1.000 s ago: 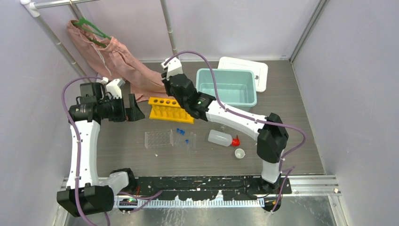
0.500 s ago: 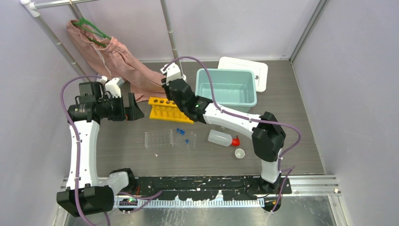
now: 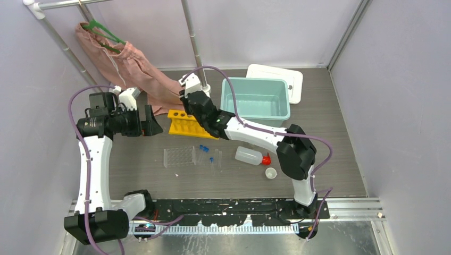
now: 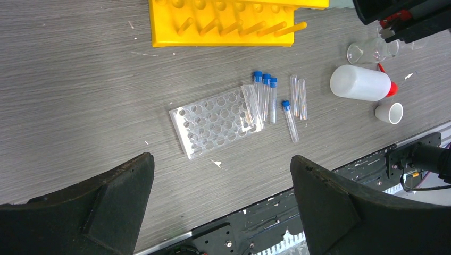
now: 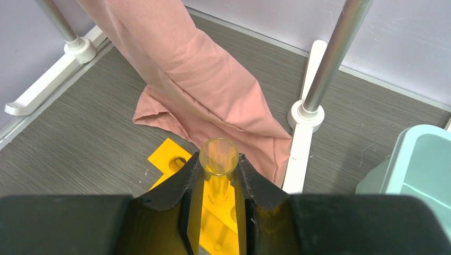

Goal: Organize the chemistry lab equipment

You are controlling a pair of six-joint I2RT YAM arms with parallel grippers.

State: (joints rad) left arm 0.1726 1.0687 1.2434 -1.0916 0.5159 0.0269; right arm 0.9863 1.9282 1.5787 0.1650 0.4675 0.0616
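The right pincer (image 5: pixel 218 178) is clenching a clear glass tube (image 5: pixel 218 155) between its dark fingers (image 5: pixel 178 188), the tube's open mouth facing the wrist camera. Directly beneath this pincer the yellow tube rack (image 5: pixel 166 155) is sitting on the bench (image 5: pixel 80 127). Just beyond its fingertips a pink garment (image 5: pixel 213 101) is spreading over the bench, and to one side a metal pole (image 5: pixel 330 58) is standing beside the corner of a teal bin (image 5: pixel 415 159). The left pincer (image 4: pixel 220 162) is hanging above the bench with its jaws spread wide, grasping nothing. Below it, between the two fingers, the clear well tray (image 4: pixel 215 121) is lying flat. Three blue-capped tubes (image 4: pixel 266 95) are lying side by side against the tray's edge, with more tubes just past them. Farther out on that side the white squeeze bottle (image 4: pixel 359 82) is lying on its side, the tiny white cup (image 4: pixel 390 112) near its red nozzle and a small glass beaker (image 4: pixel 367 52) just beyond it.
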